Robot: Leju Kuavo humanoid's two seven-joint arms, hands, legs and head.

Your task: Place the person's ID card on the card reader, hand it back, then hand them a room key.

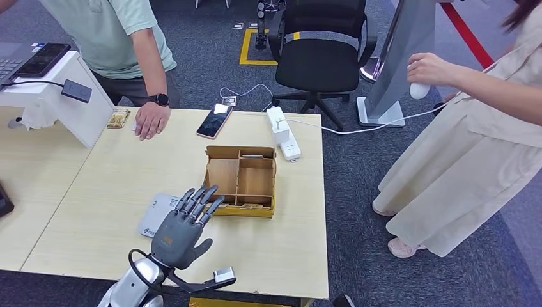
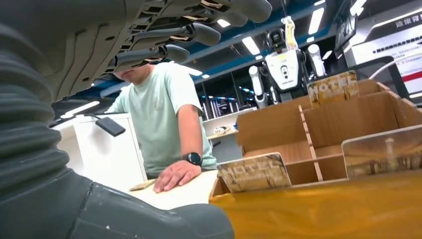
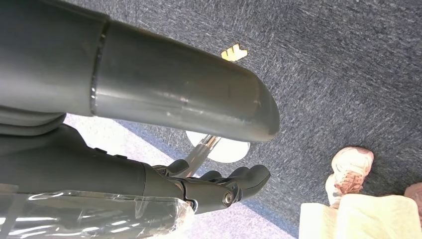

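From the head view, the robot's grey left hand (image 1: 185,224) hovers low in the frame, fingers spread and empty, over the flat white card reader (image 1: 153,217) on the pale wooden tabletop (image 1: 96,198). The patterned key card (image 1: 119,118) lies upper left, beside the person's resting hand (image 1: 151,119).

In the left wrist view, hotel-printed room key cards (image 2: 255,172) stand in the brown wooden divided box (image 2: 318,134); a careless reach could snag its wall.

In the right wrist view, the right hand (image 3: 219,186) hangs over carpet, fingers loosely curled, holding nothing.
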